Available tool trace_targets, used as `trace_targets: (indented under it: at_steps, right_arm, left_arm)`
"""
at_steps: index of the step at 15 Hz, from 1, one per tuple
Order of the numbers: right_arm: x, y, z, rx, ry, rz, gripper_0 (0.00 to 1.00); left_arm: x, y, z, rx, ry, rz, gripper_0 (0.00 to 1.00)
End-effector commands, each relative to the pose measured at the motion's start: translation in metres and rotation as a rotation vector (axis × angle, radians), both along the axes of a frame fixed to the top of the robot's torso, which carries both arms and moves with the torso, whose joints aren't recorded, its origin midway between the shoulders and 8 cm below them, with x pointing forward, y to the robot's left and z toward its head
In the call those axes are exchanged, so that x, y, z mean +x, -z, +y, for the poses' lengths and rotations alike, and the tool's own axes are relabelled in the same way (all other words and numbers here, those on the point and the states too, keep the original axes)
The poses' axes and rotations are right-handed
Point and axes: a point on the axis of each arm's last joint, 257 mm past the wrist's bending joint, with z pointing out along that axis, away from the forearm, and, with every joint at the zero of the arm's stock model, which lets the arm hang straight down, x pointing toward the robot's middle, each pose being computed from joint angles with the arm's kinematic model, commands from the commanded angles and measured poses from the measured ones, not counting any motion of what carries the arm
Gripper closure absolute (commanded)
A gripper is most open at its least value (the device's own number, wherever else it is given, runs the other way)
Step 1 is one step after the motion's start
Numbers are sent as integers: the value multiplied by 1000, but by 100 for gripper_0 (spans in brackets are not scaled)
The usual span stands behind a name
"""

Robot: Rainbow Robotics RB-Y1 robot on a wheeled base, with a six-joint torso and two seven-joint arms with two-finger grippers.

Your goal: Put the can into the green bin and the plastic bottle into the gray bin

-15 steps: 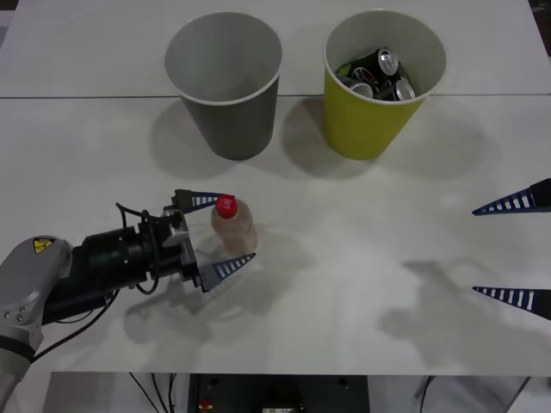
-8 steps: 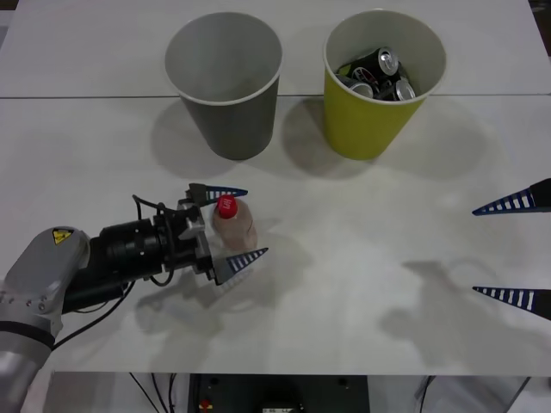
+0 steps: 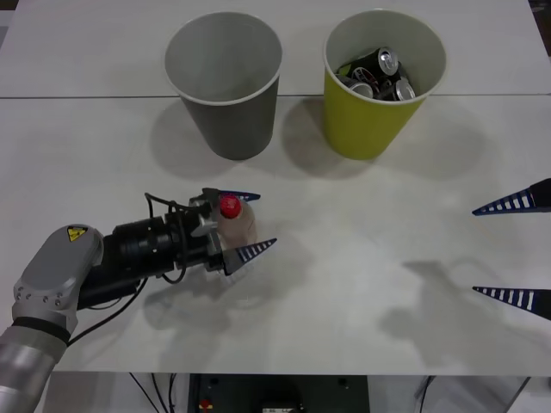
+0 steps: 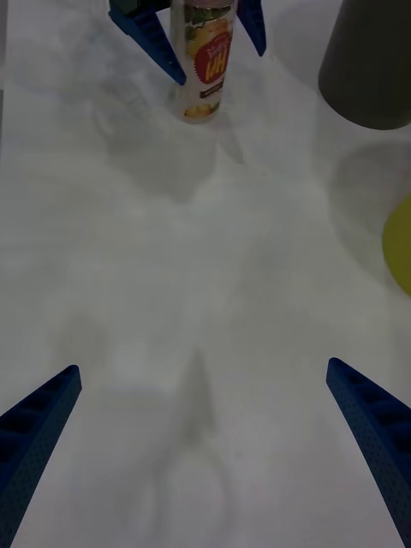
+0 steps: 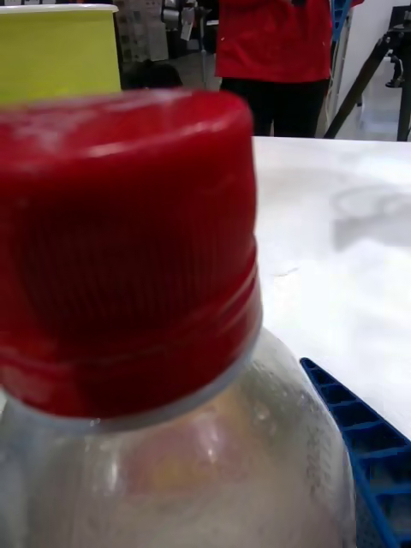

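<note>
Two blue fingers of my left gripper (image 3: 239, 223) straddle the plastic bottle (image 3: 234, 218), spread apart, one on each side, neither clearly pressing it. Bottle stands upright on the table (image 3: 362, 249), in front of the gray bin (image 3: 225, 82) and well short of the green bin (image 3: 381, 82), which holds cans (image 3: 377, 72). Since half a second ago I have pushed the left arm further forward, so the fingertips now pass beyond the bottle. My right gripper (image 3: 515, 250) waits at the table's right, fingers wide apart. Left wrist view: red cap (image 5: 128, 248) looms close, blurred; bottle's lower body cut off.
</note>
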Motion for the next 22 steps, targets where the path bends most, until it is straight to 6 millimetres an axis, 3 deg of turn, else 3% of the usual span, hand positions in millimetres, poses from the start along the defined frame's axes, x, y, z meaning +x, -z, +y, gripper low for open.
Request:
trace_targets:
  at_steps: [1, 9, 12, 17, 22]
  right_arm:
    - [0, 0, 0, 0, 0, 0, 0]
    - [0, 0, 0, 0, 0, 0, 0]
    - [0, 0, 0, 0, 0, 0, 0]
    - [0, 0, 0, 0, 0, 0, 0]
    - [0, 0, 0, 0, 0, 0, 0]
  left_arm:
    - [0, 1, 0, -1, 0, 9, 100]
    - [-2, -1, -2, -19, 5, 29, 100]
    - [-2, -8, 7, -10, 6, 36, 100]
    - [-3, -33, 30, 21, -4, 137, 100]
    - [-5, -57, 73, 154, -71, 248, 99]
